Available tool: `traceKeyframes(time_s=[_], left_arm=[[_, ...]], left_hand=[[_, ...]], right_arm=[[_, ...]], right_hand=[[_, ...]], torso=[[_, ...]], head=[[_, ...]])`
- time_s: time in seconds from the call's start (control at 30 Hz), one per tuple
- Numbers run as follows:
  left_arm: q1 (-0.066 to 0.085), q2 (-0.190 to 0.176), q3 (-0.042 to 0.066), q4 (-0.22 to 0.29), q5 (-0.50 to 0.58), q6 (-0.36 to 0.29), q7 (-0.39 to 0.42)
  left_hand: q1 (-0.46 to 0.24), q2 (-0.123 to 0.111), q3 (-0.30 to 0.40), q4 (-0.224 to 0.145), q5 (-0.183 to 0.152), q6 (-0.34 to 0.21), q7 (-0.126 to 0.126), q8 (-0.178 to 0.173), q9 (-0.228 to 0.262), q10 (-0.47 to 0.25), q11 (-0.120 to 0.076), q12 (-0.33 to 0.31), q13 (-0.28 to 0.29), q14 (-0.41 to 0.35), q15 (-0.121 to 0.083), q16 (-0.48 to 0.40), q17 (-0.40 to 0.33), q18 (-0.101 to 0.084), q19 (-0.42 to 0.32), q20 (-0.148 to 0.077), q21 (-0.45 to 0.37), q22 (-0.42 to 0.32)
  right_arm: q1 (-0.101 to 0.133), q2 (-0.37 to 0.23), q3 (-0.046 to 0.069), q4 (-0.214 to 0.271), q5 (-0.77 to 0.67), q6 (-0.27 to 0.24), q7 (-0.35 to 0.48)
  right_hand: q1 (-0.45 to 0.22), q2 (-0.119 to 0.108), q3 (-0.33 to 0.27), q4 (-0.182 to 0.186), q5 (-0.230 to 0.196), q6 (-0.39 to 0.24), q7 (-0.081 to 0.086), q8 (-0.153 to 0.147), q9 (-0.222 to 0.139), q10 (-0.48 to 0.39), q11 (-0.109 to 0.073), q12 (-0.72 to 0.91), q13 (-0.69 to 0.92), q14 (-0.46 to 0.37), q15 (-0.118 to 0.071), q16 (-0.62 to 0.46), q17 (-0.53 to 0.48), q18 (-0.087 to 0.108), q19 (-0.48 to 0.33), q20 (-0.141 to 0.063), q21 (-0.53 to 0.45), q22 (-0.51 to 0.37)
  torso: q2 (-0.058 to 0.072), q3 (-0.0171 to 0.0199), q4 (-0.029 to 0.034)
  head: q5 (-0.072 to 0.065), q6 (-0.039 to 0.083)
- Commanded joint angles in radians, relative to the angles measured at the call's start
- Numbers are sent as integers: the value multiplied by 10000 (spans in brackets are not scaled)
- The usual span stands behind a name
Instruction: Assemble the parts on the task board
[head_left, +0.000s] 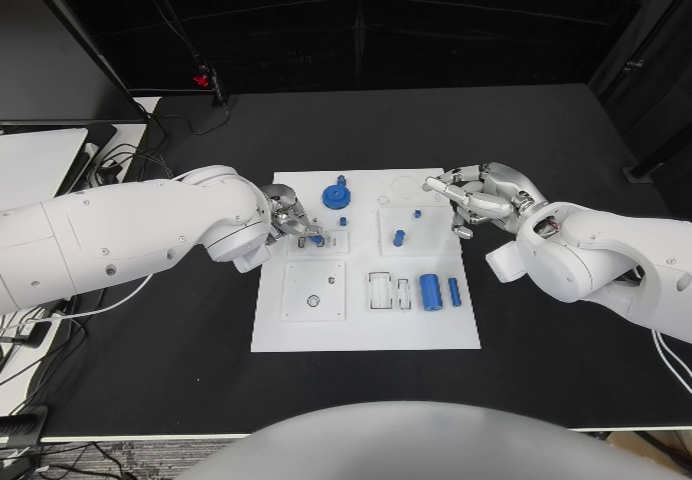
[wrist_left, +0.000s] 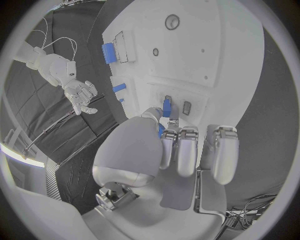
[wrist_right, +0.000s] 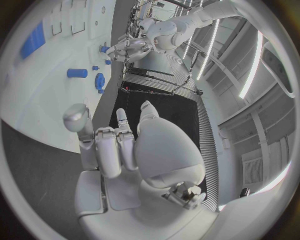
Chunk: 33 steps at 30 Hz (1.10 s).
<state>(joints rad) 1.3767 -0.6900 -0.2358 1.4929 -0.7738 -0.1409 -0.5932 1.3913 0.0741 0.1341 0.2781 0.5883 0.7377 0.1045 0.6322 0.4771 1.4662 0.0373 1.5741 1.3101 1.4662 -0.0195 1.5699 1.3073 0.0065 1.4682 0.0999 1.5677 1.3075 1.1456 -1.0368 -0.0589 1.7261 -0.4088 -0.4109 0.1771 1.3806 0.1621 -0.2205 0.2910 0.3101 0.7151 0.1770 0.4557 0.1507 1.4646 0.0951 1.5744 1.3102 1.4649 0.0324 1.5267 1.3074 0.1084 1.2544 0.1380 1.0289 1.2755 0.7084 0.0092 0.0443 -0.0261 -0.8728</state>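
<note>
Black table (head_left: 548, 130), matte, carrying the white task board (head_left: 365, 335) at its centre; cables trail off the table's far corner beyond the left arm. No legible writing or brand mark on board or parts.

Left hand (head_left: 293, 224): over the board's far-left portion, fingers curled together, thumb and a finger pinching a small blue part (wrist_left: 166, 106) just above a small rectangular recess (wrist_left: 186, 107); grasping that part. In the left wrist view the part stands upright at the fingertips (wrist_left: 170, 122), its lower end at the board's surface.

Right hand (head_left: 483, 197): at the board's far-right edge, fingers loosely curled, holding nothing; released. It hovers beside a round white socket (head_left: 400, 186).

Between the two hands: a blue gear-like piece on a post (head_left: 339, 194) and two small blue pegs (head_left: 400, 238). Nearer the robot than the right hand: a large blue cylinder (head_left: 430, 292) and a slimmer blue pin (head_left: 454, 292), lying side by side, just apart
</note>
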Motion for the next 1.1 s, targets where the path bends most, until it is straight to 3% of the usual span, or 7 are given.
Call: traceKeyframes(time_s=[0.03, 0.37, 0.73, 1.1], left_arm=[[8, -11, 5, 29, -145, -69, -79], [6, -21, 5, 26, -149, -105, -100], [5, -56, 5, 54, -148, -77, -65], [5, -59, 5, 66, -148, 45, -33]], left_hand=[[-77, 8, 8, 80, 57, -10, -47, 11, -5, 1046, 15, -33, 2607, 1046, -26, 9, 2635, -65, 1026, -47, 31, 2633], [-235, 49, -40, 151, 60, -19, -28, -14, -28, 1046, 29, -33, 2607, 1046, -15, 9, 2635, -65, 1026, -42, 31, 2633], [-1434, 82, -486, 165, 56, -49, 26, -283, -266, 1046, 82, -33, 2607, 1046, 40, 9, 2635, -65, 1026, 4, 31, 2633], [-1728, 8, -625, 159, 57, -44, 38, -373, -356, 1046, 96, -33, 2607, 1046, 49, 9, 2635, -65, 1026, 14, 31, 2633]], right_arm=[[10, 3, 4, 25, 8, 38, 51], [10, 8, 4, 20, 8, 47, 47], [10, 9, 4, 13, 8, 46, 50], [10, 11, 4, 5, 8, 45, 52]], right_hand=[[3, 63, -46, 5, 44, -73, -19, 39, 5, 1062, 28, -36, 2606, 547, 0, -31, 1800, 196, -80, 19, -35, -14], [3, 63, -46, 5, 44, -73, -19, 39, 5, 1062, 28, -36, 2606, 547, 0, -31, 1800, 196, -80, 19, -35, -14], [14, 75, -54, 5, 46, -81, -19, 55, 4, 1062, 29, -36, 2606, 558, 1, -19, 1818, 191, -65, 19, -18, 0], [14, 75, -54, 5, 46, -81, -19, 55, 4, 1062, 29, -36, 2606, 558, 1, -19, 1818, 191, -65, 19, -18, 0]], torso=[[1, 0, 0], [0, -3, 1], [-5, -1, 0], [0, 0, 0]], head=[[2, 2], [2, 2], [8, 2], [10, 2]])
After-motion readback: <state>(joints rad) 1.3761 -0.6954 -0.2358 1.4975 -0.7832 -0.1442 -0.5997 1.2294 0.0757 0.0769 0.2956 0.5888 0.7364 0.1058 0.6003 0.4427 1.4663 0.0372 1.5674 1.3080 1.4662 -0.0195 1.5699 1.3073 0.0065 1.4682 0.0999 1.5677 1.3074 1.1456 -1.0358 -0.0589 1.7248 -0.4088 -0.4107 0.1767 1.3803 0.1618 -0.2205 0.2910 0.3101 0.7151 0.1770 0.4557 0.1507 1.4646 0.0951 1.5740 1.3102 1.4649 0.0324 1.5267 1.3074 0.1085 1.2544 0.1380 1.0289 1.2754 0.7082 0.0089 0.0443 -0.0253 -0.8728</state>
